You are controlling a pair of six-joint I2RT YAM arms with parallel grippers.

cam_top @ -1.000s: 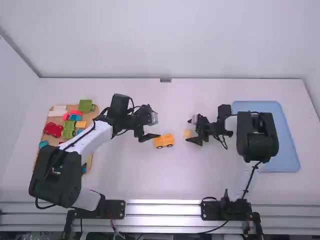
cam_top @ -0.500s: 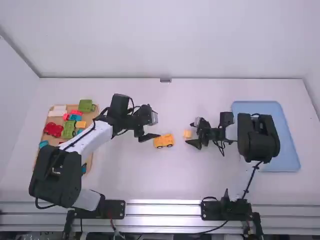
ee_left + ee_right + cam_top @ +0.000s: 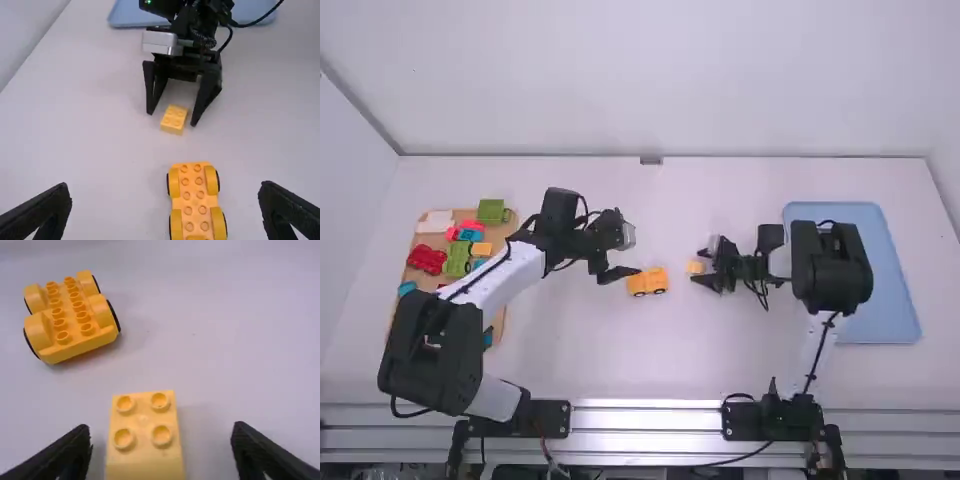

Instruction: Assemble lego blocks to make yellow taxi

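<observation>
Mid-table, near: wheeled yellow base (image 3: 647, 282), studs up, presumably set to take bricks | right, slightly farther: small yellow block (image 3: 143, 427), loose at right gripper (image 3: 161, 431), fingers parted, likely to pinch its sides | left gripper (image 3: 636, 253) open beside base, perhaps to steady it | far left: green block (image 3: 492, 211), likely spare

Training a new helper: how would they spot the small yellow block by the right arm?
In the high view, go left from the blue tray to the right end effector. Between its open fingertips sits the yellow block, with four studs. Unlike the longer yellow base nearby, it has no wheels.
</observation>
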